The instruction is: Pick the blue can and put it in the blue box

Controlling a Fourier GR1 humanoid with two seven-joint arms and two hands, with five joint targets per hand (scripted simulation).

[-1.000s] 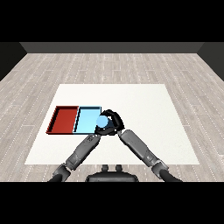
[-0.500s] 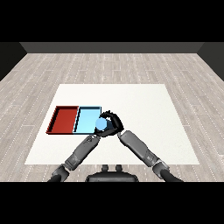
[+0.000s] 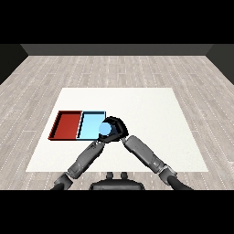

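Observation:
The blue can [image 3: 106, 129] shows its light blue top at the right edge of the light blue tray [image 3: 89, 123]. My right hand [image 3: 117, 126] is curled round the can and holds it over that tray's right rim. My left forearm reaches up from the lower left, and my left hand [image 3: 102, 140] sits just below the can, mostly hidden by the can and the right hand. The red tray [image 3: 67, 124] lies directly left of the blue tray.
The two trays lie side by side on the left half of the white table [image 3: 151, 114]. Both forearms cross the table's front part, meeting near the can.
My right hand has barely moved the blue can, which was already at the blue tray's right edge. The left arm has barely moved.

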